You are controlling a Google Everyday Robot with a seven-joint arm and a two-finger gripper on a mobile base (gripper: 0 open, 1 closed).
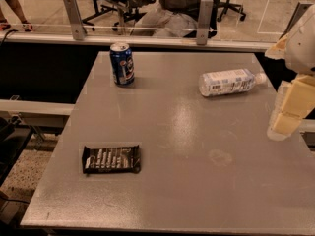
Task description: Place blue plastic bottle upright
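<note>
In the camera view my gripper [284, 123] hangs at the right edge of the scene, over the right rim of the table [187, 146], at about mid-depth. It shows as pale cream blocks stacked under the white bulk of my arm [302, 38], which comes in from the upper right corner. Whether it is wide or narrow I cannot tell. The bottle [227, 82] lies on its side on the far right part of the table, its length running left to right. Its white cap [261, 77] points right, toward my arm, and its base points left toward the table's middle. The white label [224, 84] with blue print wraps most of its body. My gripper is nearer the camera than the bottle and to its right, apart from it, not touching. A dark blue can [122, 64] stands upright on the far left part of the table, well apart from the bottle. A dark snack bar [111, 159] lies flat on the near left part, long side left to right. A faint round mark [220, 157] shows on the grey top between the snack bar and my gripper. Behind the table runs a glass panel [147, 14] held by metal posts [74, 17], with office chairs [106, 1] on the floor beyond it
</note>
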